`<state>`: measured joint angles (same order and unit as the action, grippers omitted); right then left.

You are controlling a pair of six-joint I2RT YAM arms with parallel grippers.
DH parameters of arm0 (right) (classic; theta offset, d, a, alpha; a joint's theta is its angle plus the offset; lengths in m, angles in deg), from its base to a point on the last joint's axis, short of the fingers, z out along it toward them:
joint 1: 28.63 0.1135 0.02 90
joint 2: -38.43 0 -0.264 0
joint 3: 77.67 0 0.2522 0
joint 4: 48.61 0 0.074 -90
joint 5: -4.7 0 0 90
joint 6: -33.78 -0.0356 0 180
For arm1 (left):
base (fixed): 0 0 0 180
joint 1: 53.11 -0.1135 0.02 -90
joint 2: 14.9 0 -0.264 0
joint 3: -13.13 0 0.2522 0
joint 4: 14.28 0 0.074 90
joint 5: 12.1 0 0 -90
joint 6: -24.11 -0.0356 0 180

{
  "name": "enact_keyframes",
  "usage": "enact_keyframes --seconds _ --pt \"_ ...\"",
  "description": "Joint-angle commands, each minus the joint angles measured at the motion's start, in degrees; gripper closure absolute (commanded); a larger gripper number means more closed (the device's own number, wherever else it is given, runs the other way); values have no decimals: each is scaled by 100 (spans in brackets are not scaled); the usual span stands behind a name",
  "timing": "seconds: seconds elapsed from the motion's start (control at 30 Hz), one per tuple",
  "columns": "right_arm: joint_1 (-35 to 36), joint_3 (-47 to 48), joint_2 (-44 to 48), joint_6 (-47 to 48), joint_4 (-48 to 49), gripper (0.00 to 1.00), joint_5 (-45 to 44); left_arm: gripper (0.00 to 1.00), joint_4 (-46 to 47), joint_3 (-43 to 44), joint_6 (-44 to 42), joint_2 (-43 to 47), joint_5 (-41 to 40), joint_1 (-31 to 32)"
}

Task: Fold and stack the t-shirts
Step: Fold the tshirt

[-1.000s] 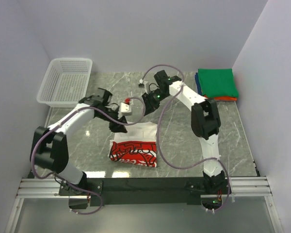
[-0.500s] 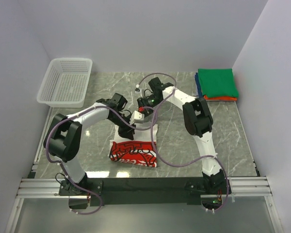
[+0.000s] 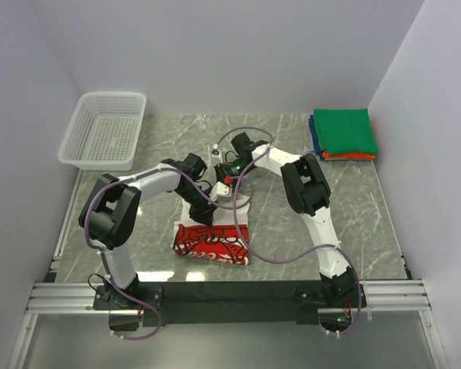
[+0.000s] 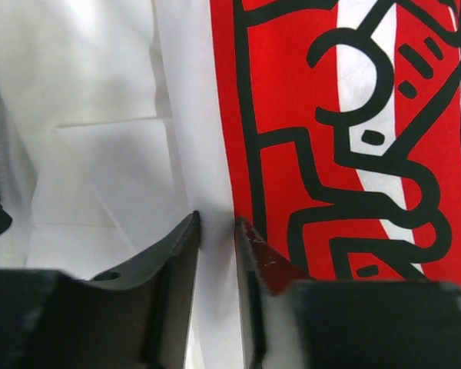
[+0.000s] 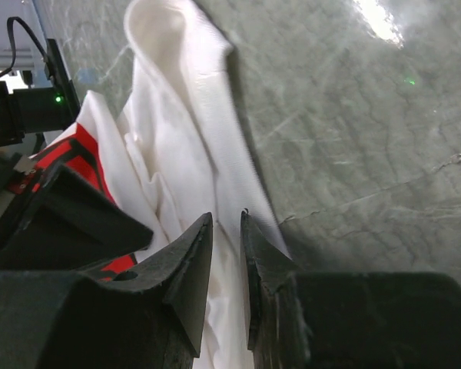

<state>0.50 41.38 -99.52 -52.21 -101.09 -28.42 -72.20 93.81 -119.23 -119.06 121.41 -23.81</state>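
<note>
In the left hand (image 4: 216, 224), seemingly: white tee (image 4: 92, 92).

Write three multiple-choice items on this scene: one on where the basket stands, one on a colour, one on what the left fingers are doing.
1. Where does the basket stand?
A. far left corner
B. far right corner
C. between the arms

2. Which colour tops the folded stack?
A. blue
B. orange
C. green

3. The left gripper is:
A. open, holding nothing
B. shut on the white tee
C. gripping the basket rim

Answers:
1 A: the top view shows it at the far left.
2 C: green lies uppermost, with blue and orange edges showing below.
3 B: the left wrist view shows white cloth pinched between its fingers.
</note>
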Motion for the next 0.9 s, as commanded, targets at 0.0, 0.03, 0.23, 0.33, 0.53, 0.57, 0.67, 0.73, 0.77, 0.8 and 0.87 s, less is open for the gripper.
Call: enact_keyframes --seconds 0.0,0.03,0.23,0.33,0.53,0.57,0.67,0.73,0.77,0.8,0.87 --pt "41 -79 -74 -85 119 72 165 70 -137 164 -133 -96 -18 76" --pt "49 -105 -83 -93 136 71 157 81 -137 181 -133 -87 -18 67" --pt "67 -255 -171 -137 163 75 261 99 -5 199 -10 325 -35 76" --pt "85 -264 -241 -129 145 76 314 99 162 225 61 589 -132 67" --pt "93 -273 -346 -120 110 78 402 99 487 305 -9 888 -395 67" --pt "102 -247 -355 -102 102 78 455 99 592 305 -44 906 -413 76" --pt "93 -220 -390 -76 66 79 534 99 942 261 -133 959 -571 67" --pt "93 -229 -408 -58 66 80 569 99 1172 199 -141 968 -702 50" --pt "93 -229 -417 -50 58 79 578 99 1408 199 -150 959 -738 50" --pt "93 -220 -426 -41 49 79 613 99 1532 182 -133 950 -773 32" --pt "93 -185 -452 3 -21 80 631 99 1770 181 -89 889 -896 -29"
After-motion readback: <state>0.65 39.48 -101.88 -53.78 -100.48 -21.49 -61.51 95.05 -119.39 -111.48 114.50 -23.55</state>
